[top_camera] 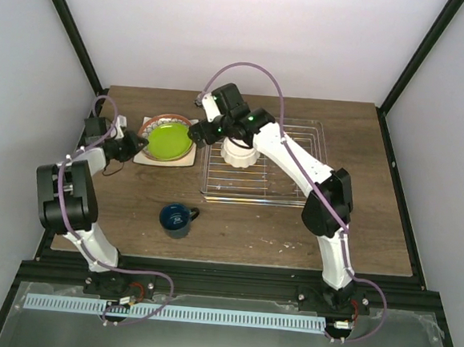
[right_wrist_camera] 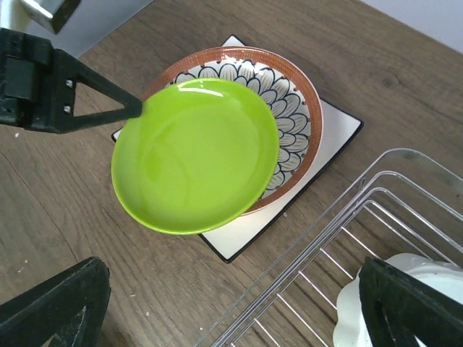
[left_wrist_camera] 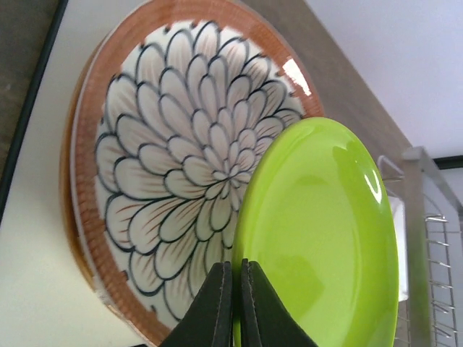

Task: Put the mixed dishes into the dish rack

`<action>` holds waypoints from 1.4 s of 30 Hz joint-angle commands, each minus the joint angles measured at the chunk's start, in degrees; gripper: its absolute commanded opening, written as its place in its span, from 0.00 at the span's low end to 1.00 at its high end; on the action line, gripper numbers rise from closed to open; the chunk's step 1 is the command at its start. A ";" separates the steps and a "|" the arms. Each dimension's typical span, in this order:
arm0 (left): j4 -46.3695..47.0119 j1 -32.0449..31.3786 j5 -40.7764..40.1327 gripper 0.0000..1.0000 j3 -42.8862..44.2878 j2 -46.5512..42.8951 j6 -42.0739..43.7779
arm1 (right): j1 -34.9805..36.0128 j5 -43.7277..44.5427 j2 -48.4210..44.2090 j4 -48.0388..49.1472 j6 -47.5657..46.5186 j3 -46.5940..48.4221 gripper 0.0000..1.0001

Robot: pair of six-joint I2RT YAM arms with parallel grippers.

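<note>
— How is the left arm set?

— It is folded at the table's (top_camera: pixel 372 233) left edge, with the forearm reached out toward the far-left stack of plates. The left hand (left_wrist_camera: pixel 234 275) is pinched shut on the near rim of the lime-green plate (left_wrist_camera: pixel 318 238), and almost no gap is seen between the fingers.

— And where is that plate found?

— It is held tilted over the floral plate (left_wrist_camera: pixel 173 166), which is laid flat on the white square plate (right_wrist_camera: pixel 329 134). Whether its far edge touches the floral plate cannot be told.

— What is seen further right?

— The dark blue mug (top_camera: pixel 177 219) is stood upright on the table, nearer the arm bases, well apart from the stack and just beside the rack's near-left corner.

— And the right arm?

— It is raised from its base, bent above the near-right part of the dish rack (top_camera: pixel 299 139), and stretched leftward across it. The right hand (right_wrist_camera: pixel 231 267) is spread wide, with nothing held, over the rack's left edge.

— What is placed in the way?

— The white scalloped bowl (top_camera: pixel 240 152) is set inside the rack's left half, just beside one finger of the right hand. The open hand is thus placed beside the green plate, and the forearm above the rack.
</note>
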 commanded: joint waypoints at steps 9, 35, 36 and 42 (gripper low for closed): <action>2.55 0.32 3.56 0.00 0.31 -7.94 -0.60 | -4.25 -10.56 3.48 -4.52 8.45 5.16 0.93; -0.64 0.31 5.02 0.00 -7.00 -22.09 1.70 | -4.66 -31.09 10.64 5.09 13.23 5.70 0.84; -0.69 0.31 5.02 0.00 -7.21 -22.56 1.79 | -4.69 -31.47 11.37 4.95 13.16 6.21 0.83; 0.10 0.28 5.80 0.00 -8.09 -24.28 1.49 | -4.66 -35.39 13.59 6.86 13.33 7.07 0.76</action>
